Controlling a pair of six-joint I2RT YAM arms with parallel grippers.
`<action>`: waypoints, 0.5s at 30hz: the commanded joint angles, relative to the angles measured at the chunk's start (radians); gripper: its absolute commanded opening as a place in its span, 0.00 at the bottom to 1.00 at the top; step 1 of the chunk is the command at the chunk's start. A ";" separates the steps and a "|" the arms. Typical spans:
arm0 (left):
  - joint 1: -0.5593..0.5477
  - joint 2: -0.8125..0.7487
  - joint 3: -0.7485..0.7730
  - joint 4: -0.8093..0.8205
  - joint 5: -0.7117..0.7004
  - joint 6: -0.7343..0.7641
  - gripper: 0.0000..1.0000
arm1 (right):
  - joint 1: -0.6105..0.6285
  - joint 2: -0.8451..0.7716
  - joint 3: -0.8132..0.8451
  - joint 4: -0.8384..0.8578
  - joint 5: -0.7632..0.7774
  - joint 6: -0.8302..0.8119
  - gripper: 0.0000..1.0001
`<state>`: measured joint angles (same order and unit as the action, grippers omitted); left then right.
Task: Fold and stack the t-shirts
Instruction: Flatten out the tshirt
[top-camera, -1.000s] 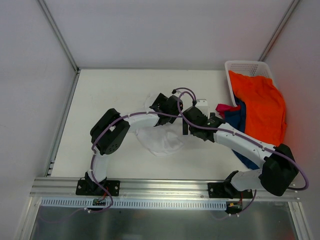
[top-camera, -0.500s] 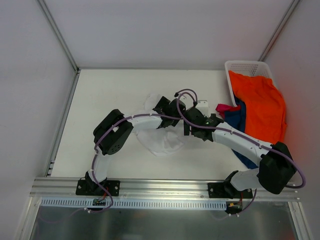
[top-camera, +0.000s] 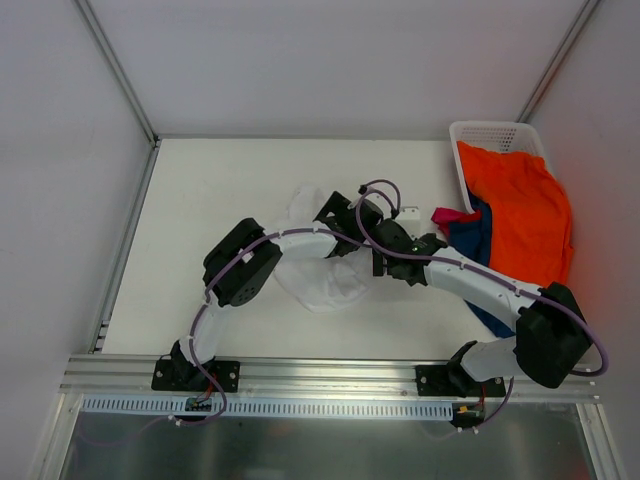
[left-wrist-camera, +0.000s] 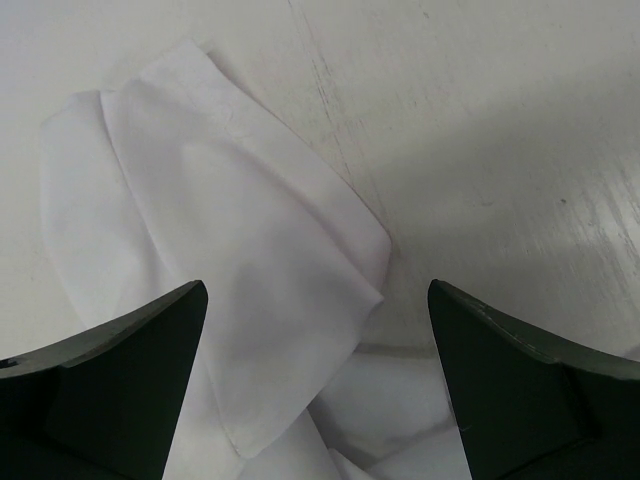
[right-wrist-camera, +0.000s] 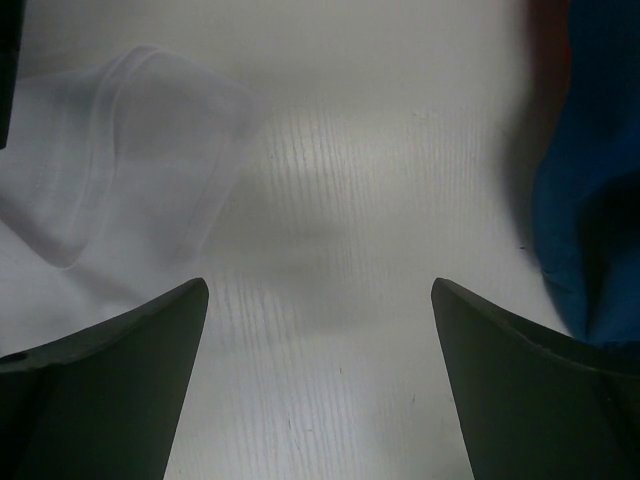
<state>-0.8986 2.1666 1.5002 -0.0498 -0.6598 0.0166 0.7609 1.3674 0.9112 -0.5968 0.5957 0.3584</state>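
The white t-shirt (top-camera: 322, 283) lies crumpled on the table in the middle. My left gripper (top-camera: 350, 222) hovers over its right edge, open and empty. In the left wrist view a folded flap of the white t-shirt (left-wrist-camera: 220, 250) lies under and between the wide-apart fingers of the gripper (left-wrist-camera: 318, 292). My right gripper (top-camera: 392, 245) is beside it to the right, open and empty over bare table (right-wrist-camera: 318, 287), with the white t-shirt (right-wrist-camera: 110, 150) to its left and the navy t-shirt (right-wrist-camera: 590, 200) to its right. The orange t-shirt (top-camera: 520, 205), navy t-shirt (top-camera: 470, 235) and magenta t-shirt (top-camera: 445, 215) lie piled at the right.
A white lattice basket (top-camera: 487, 133) stands at the back right, with the orange shirt spilling out of it. The two wrists are close together over the table's middle. White walls enclose the table on the left, back and right.
Both grippers have shifted a little to the right and the left arm's elbow has swung right. The white t-shirt has hardly moved.
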 joint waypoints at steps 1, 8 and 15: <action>-0.071 0.048 0.040 -0.004 -0.024 0.094 0.95 | 0.023 0.002 0.003 0.081 -0.043 -0.070 1.00; -0.045 0.025 0.028 -0.004 -0.037 0.086 0.88 | 0.020 0.018 -0.009 0.095 -0.050 -0.073 1.00; -0.017 -0.010 -0.029 -0.005 -0.023 0.062 0.54 | 0.018 0.045 -0.005 0.111 -0.057 -0.073 0.99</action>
<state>-0.8925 2.1826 1.4979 -0.0475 -0.7151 0.0349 0.7578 1.3972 0.8875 -0.5728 0.5865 0.3550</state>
